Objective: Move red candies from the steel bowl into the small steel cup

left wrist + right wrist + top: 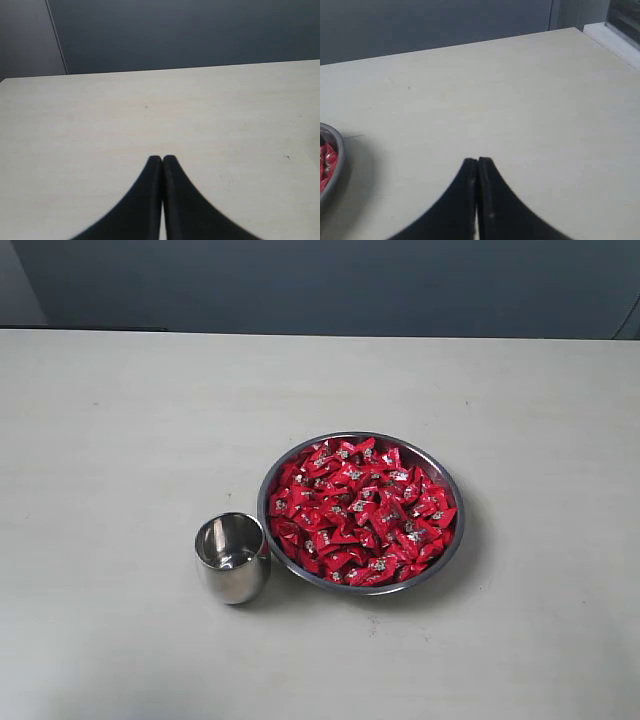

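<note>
Exterior view: on the pale table, the small steel cup stands upright just left of the steel bowl, close beside its rim; the red candies lie heaped in the bowl; left wrist view has the left gripper pressed together above tabletop; right wrist view has the right gripper likewise pressed together, pinching nothing, near the bowl's edge.

The candies lie in the bowl on the worktop. The cup stands just beside the bowl, at its 8 o'clock.
</note>
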